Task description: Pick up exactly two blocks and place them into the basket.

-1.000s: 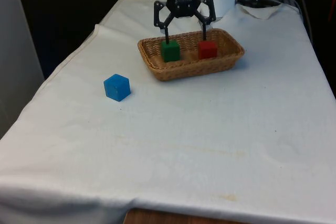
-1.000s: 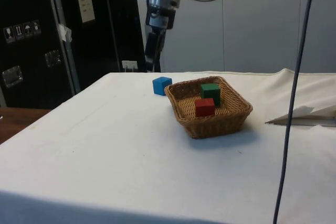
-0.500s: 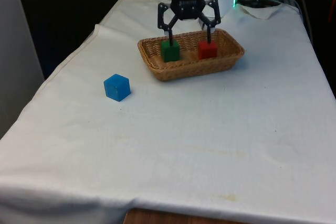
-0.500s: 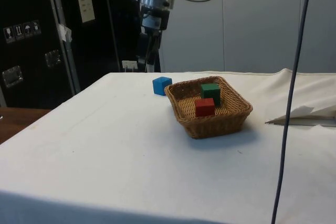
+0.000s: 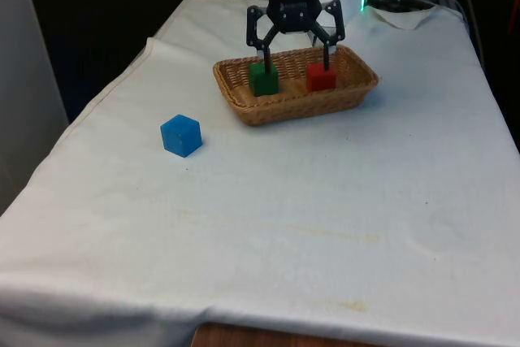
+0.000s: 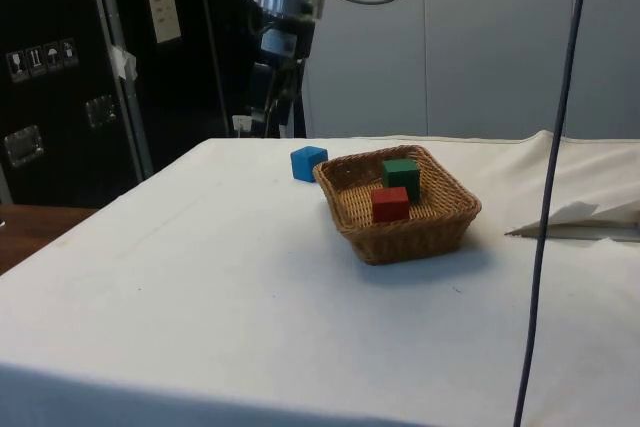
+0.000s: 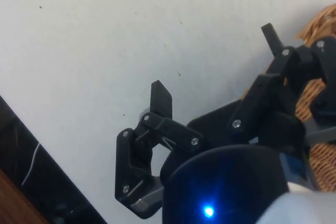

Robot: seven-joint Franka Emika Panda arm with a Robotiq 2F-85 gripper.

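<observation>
A wicker basket (image 5: pixel 286 108) (image 6: pixel 400 241) stands at the far middle of the table. Inside it sit a green block (image 5: pixel 262 80) (image 6: pixel 401 175) and a red block (image 5: pixel 322 78) (image 6: pixel 390 204), side by side. On the cloth at the front view's left, apart from the basket, lies a blue block (image 5: pixel 180 135) (image 6: pixel 308 163). My gripper (image 5: pixel 294 56) (image 6: pixel 272 115) (image 7: pixel 215 67) hangs open and holds nothing, just in front of the basket's near rim and above the cloth. The wrist view catches a corner of the basket (image 7: pixel 321 22) beside one finger (image 7: pixel 160 99).
Rumpled white cloth (image 5: pixel 406 14) (image 6: pixel 575 217) lies at the far corner on the front view's right. A dark cable (image 6: pixel 545 197) hangs down in the side view. The table's edge (image 5: pixel 106 95) drops off past the blue block.
The open gripper has drawn a little away from the basket towards the table's near end. The green, red and blue blocks have stayed where they were.
</observation>
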